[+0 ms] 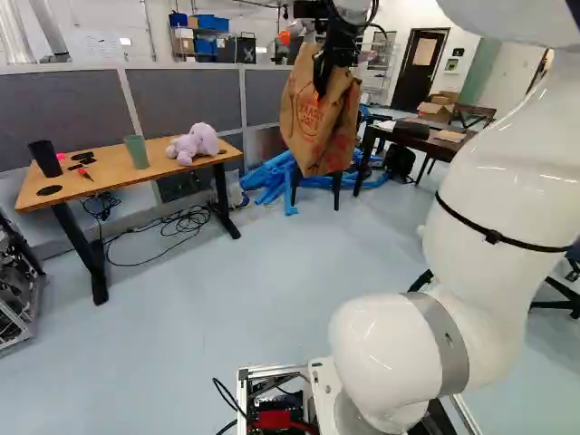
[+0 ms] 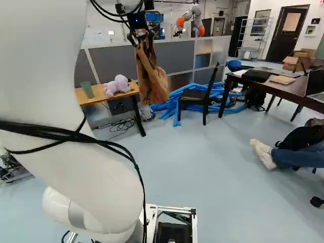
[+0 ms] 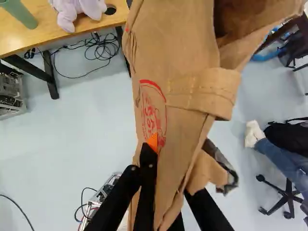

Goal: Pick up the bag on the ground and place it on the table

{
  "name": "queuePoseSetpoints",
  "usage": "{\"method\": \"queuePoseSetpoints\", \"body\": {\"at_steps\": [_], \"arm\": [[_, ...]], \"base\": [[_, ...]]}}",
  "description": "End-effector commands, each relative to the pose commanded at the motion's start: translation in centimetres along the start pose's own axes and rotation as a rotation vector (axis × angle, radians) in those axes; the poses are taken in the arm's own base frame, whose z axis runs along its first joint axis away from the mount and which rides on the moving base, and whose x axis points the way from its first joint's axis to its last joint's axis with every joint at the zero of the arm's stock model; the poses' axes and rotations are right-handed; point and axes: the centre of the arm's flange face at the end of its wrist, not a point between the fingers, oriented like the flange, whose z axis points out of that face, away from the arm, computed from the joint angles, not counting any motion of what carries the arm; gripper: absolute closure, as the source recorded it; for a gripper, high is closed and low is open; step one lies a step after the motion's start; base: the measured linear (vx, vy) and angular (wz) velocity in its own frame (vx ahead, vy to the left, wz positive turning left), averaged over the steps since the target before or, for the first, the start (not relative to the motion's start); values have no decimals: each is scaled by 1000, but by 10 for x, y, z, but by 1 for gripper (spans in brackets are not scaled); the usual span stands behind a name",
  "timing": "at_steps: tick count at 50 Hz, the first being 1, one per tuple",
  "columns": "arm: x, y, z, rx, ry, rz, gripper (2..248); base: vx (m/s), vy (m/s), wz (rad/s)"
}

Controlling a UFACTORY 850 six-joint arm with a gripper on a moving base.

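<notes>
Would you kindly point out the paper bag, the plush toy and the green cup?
Paper bag (image 1: 304,120): left base view, its printed side.
Plush toy (image 2: 117,85): right base view, its body.
Green cup (image 1: 137,152): left base view, its outer wall.

A robotics lab is indicated by another robot (image 2: 196,11), seen beyond grey partitions (image 1: 181,98); tangled cables (image 1: 184,220) are spread on the floor (image 1: 199,317), and a rack (image 2: 253,49) and boxes (image 2: 292,62) are seen.
</notes>
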Motion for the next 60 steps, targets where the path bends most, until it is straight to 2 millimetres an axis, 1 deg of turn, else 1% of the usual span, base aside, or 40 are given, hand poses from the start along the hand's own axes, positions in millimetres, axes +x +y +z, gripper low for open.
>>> {"method": "queuePoseSetpoints", "body": {"at_steps": [6, 13, 60], "arm": [[1, 0, -8, -4, 15, -1, 229], [1, -1, -12, -5, 21, -2, 229], [1, -1, -12, -6, 22, -2, 229]], "base": [[0, 0, 0], [0, 0, 0], [1, 0, 0]]}}
